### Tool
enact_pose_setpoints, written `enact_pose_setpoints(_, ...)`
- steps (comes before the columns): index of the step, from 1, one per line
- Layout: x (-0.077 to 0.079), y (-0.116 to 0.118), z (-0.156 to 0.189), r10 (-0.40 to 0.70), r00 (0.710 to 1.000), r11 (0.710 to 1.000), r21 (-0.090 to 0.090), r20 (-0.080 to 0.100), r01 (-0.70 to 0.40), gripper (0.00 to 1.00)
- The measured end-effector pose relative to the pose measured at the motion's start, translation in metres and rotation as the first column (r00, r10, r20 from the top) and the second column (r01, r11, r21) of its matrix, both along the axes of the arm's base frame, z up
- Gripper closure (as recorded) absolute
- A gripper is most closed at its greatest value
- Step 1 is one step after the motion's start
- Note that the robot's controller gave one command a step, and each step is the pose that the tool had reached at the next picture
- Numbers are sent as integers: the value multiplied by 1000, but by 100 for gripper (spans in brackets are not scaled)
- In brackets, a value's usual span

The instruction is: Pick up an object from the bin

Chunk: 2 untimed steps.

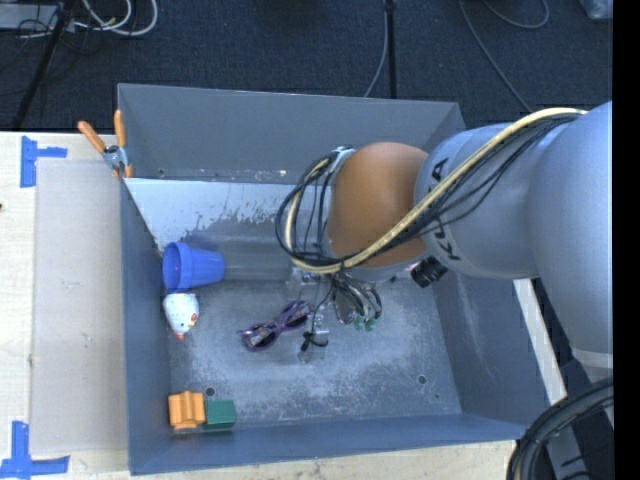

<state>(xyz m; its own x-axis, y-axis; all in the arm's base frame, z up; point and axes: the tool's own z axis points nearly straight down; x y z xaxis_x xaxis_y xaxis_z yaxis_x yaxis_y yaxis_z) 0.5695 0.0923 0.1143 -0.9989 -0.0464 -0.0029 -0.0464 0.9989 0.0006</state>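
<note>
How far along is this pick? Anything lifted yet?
Done: the gripper is low in the bin, by the right end of the purple glasses-like thing mid-floor. In hand: nothing visibly lifted. Left: grasp and lift. The blue cup, white toy, orange block and green block lie apart at left.

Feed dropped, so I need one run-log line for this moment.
gripper: low, centre of bin | nearest: purple glasses-like thing, at its right end | held: nothing seen

The bin (250,138) holds one blue cup (193,266), one white toy (181,314), one pair of purple glasses (272,328), one orange block (185,409), one green block (220,413).
</note>
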Motion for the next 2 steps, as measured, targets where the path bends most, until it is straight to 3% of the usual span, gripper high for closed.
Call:
enact_pose_setpoints(1,6,20,-37,414,910,910,2,-7,-414,100)
enact_pose_setpoints(2,6,19,-37,413,911,911,2,-7,-413,100)
